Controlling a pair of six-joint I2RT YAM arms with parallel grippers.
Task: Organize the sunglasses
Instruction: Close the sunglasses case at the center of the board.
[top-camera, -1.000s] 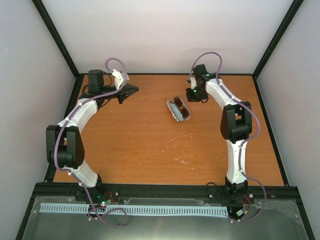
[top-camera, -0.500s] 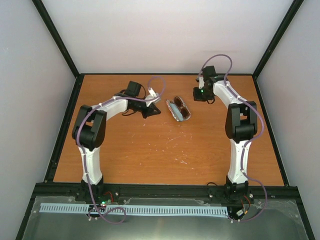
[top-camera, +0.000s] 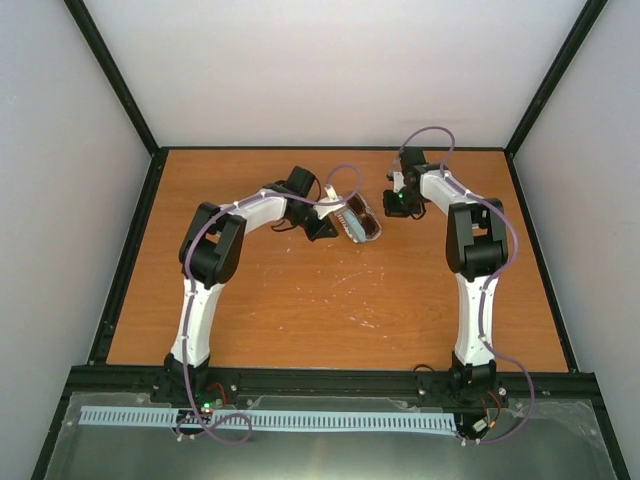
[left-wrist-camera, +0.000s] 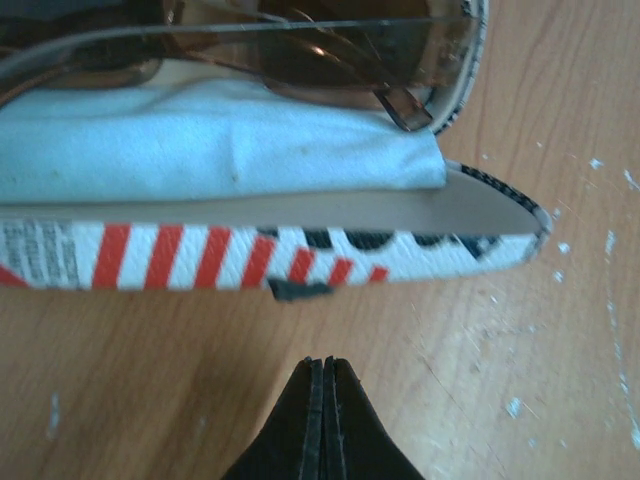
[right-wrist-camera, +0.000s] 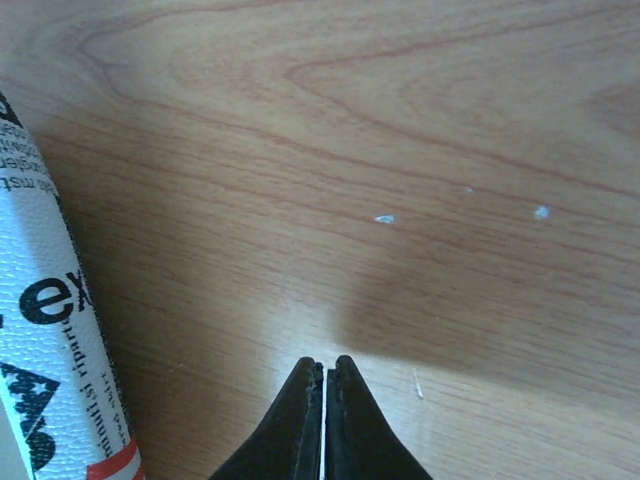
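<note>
**While the sunglasses (left-wrist-camera: 300, 40) are lying on the blue cloth (left-wrist-camera: 200, 145) inside the open striped case (left-wrist-camera: 250, 255), we are bringing the left gripper (left-wrist-camera: 323, 366) up to it.**

Over the last second we are swinging the left arm in from the far-left corner of the table (top-camera: 300, 300). Its fingers are pressed together on nothing, and the tip is stopping just short of the case's striped wall. The right gripper (right-wrist-camera: 324, 366), likewise closed and empty, is waiting just beside the opposite side. We are judging the glasses stowed and only the closing left.
</note>
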